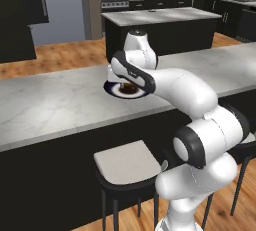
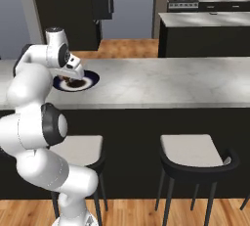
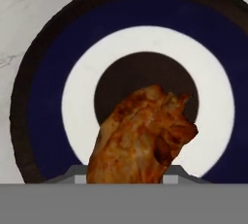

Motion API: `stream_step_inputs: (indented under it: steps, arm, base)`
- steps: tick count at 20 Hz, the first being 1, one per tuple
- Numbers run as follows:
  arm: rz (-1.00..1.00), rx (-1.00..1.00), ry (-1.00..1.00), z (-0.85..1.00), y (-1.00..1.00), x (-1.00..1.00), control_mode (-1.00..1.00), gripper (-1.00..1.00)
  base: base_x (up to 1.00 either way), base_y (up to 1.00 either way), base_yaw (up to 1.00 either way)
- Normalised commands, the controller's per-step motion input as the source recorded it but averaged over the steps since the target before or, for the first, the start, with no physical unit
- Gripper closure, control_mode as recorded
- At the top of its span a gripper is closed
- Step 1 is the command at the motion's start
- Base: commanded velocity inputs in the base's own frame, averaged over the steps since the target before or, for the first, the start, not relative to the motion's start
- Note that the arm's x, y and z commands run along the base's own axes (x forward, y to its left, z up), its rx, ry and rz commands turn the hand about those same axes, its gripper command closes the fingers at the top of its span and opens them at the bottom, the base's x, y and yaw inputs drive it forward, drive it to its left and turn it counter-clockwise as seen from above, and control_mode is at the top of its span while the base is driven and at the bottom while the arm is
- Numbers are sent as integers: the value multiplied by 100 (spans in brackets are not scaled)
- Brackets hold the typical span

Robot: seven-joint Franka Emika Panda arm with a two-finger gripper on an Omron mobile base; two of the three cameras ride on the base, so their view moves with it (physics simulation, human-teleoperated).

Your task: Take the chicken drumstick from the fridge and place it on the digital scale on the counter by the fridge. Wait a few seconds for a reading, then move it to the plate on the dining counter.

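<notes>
**Drumstick poised over the navy-rimmed plate**

Hanging directly above the round dinner plate with the dark navy rim and white ring (image 3: 145, 43): the small, glossy, reddish-brown chicken drumstick (image 3: 140, 138), seen from the hand view with the plate's dark brown round centre under it. Apparently clear of the plate, though contact cannot be ruled out. Likely carried in the two-finger pincer (image 3: 125, 182), whose tips sit hidden behind the meat; impossible to tell from these views whether clenched or released.

Resting on the long grey-white marbled worktop over a plain black front (image 1: 45, 102), the plate sits roughly midway across it, with pale-seated, black-legged stools (image 1: 125, 165) below the robot-side edge.

Handling, as a judgement: light, small, easily borne by a modest squeeze. Surface bumpy, wrinkled and shiny, so probably greasy and prone to slipping or rotating between narrow fingers. Flesh soft and yielding over what is likely a stiff bone core; not fragile, but deformable under a hard pinch. Best held across the thick, rounded middle, where the lump is broadest, rather than at the tapering end.

Plate: smooth, hard, glazed-looking, shallow, concentric bands of navy and white. Worktop: flat, polished, veined like stone. A low release advisable, since a rounded, slick lump could roll off the centre.
</notes>
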Motion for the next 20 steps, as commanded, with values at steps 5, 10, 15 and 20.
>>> stream_step_inputs:
  steps: [5, 10, 15, 20]
  arm:
    - [0, -1, 0, -22, 0, 24, -100, 100]
    - [0, 0, 0, -16, 0, 25, -100, -100]
    - [0, 0, 2, -3, 0, 26, -100, -100]
    - [0, 0, 1, 0, 0, 4, -100, -100]
  base:
    - [0, 0, 0]
    - [0, 0, 0]
    - [0, 0, 0]
    - [0, 0, 0]
